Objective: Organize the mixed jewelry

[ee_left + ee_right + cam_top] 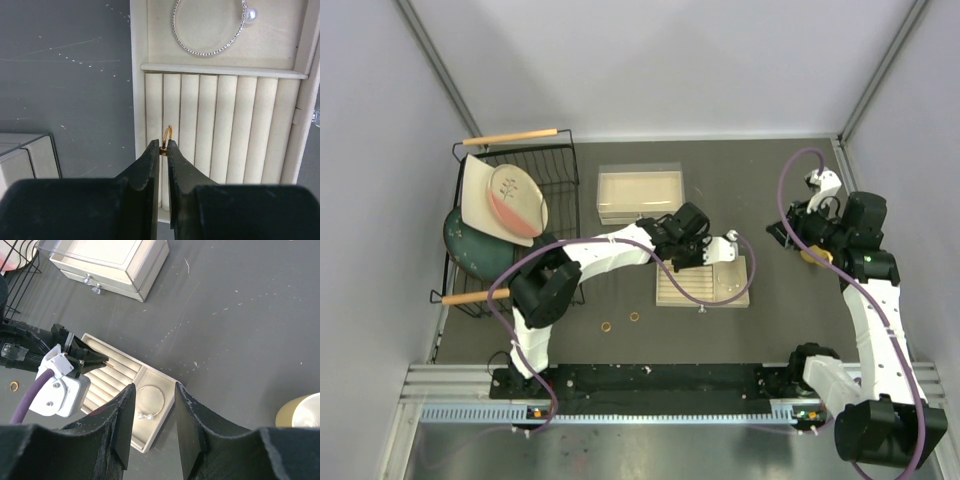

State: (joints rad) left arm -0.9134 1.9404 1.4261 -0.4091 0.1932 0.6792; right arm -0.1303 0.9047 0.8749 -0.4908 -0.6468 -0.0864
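My left gripper (163, 144) is shut on a small gold ring (167, 136) and holds it over the padded slots of the beige tray (138, 100), near its left side. In the top view the left gripper (692, 252) is over the tray (740, 297). The silver bracelet hoop (209, 30) with pearl ends lies in the tray's flat compartment, and shows in the right wrist view (150, 401). Two more gold rings (606, 326) (634, 317) lie on the table in front of the tray. My right gripper (154, 390) is open and empty, raised at the right (792, 232).
A lidded jewelry box (640, 192) stands behind the tray. A black dish rack (560, 170) with plates is at the left. A yellow cup (302, 416) stands by the right arm. Walls close in on both sides.
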